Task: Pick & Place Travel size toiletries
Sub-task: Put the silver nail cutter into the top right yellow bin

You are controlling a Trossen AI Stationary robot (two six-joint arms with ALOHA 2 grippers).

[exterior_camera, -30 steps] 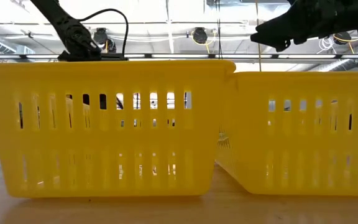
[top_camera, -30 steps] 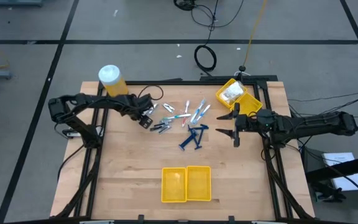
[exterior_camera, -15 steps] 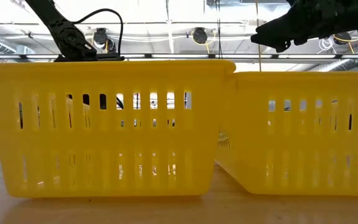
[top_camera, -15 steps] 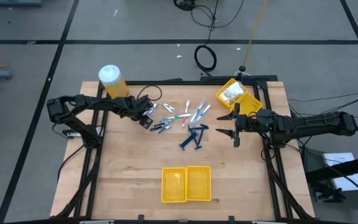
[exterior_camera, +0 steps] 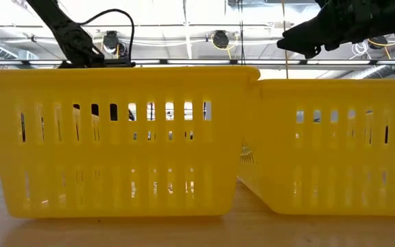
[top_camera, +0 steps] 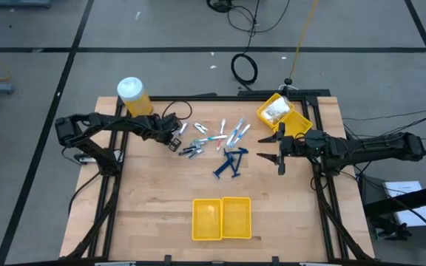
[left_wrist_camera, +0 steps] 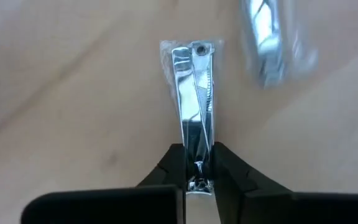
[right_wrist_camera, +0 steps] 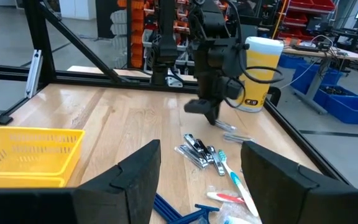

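The travel size toiletries (top_camera: 220,144) lie loose on the wooden table's far middle: silvery pieces, thin white and blue sticks, and dark blue razors (top_camera: 230,162). My left gripper (top_camera: 174,142) stands at the pile's left end, pointing steeply down. It is shut on a silvery nail clipper (left_wrist_camera: 194,93) in clear wrap. A second silvery piece (left_wrist_camera: 269,43) lies just beyond. My right gripper (top_camera: 274,148) hovers open to the right of the pile, level and holding nothing; its wide-apart fingers (right_wrist_camera: 129,180) show in the right wrist view. My left gripper pinches the nail clipper's near end (left_wrist_camera: 197,163) between its two fingertips. The fingers come from above, slanting steeply down, and the clipper runs straight on away from them. The rest of the clipper lies on the table.
A yellow two-compartment bin (top_camera: 221,219) stands near the table's front edge and fills the low view (exterior_camera: 115,137). A second yellow bin (top_camera: 283,114) with white contents sits at the far right. A big yellow jar (top_camera: 133,96) with a white lid stands at the far left.
My left gripper has shut on the nail clipper's end without shifting place. The clipper and the other toiletries lie where they were. My right arm has kept still.
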